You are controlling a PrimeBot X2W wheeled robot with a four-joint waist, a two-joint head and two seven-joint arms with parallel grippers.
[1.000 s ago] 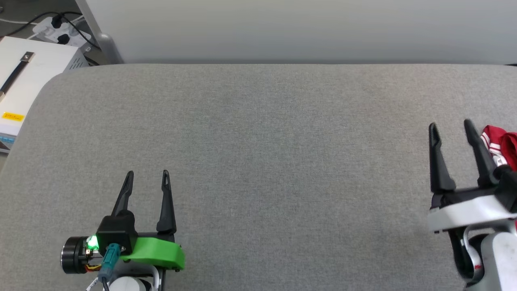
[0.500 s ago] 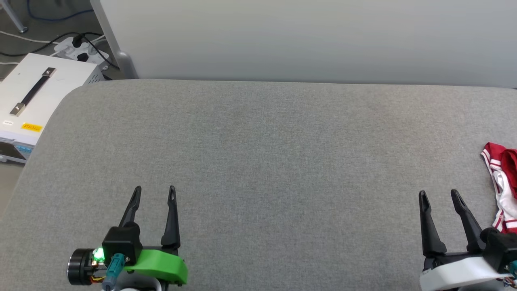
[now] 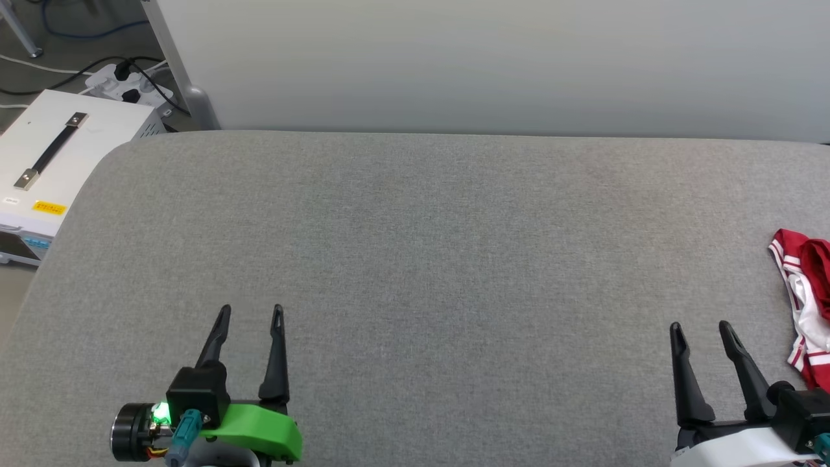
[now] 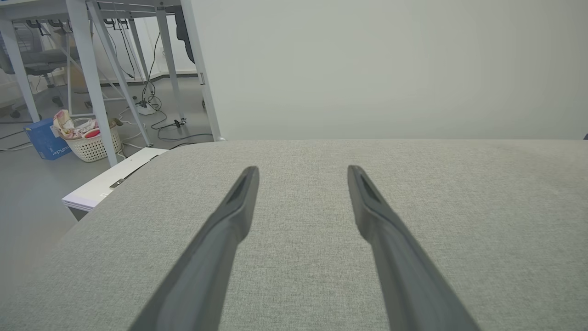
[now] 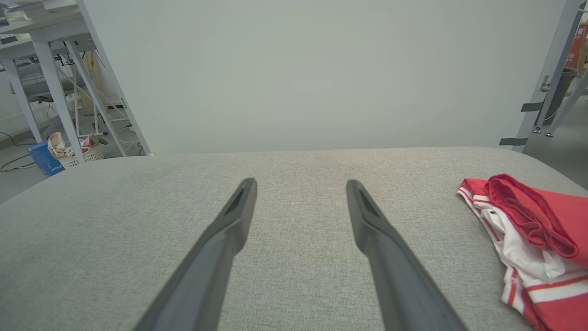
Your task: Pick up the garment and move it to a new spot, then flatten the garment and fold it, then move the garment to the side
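The garment (image 3: 807,298), a red jersey with white and striped trim, lies bunched at the far right edge of the grey padded table (image 3: 428,246); the head view cuts most of it off. The right wrist view shows the garment (image 5: 533,239) folded over itself, to the right of my fingers. My right gripper (image 3: 700,331) stands open near the front edge, just left of the jersey, with nothing between its fingers. At the lower left my left gripper (image 3: 251,312) is open and empty too, well away from the cloth. Both grippers, left (image 4: 301,172) and right (image 5: 301,184), hover over bare fabric.
A white box (image 3: 58,155) with a black handle stands on the floor past the table's left corner, with a power strip and cables behind it. A pale wall panel (image 3: 493,65) runs along the table's far edge. Desk legs and a basket (image 4: 92,138) stand further off left.
The right gripper has drawn back from beside the jersey towards the front edge. The head camera has shifted, showing more of the wall and floor. The left gripper has barely moved.
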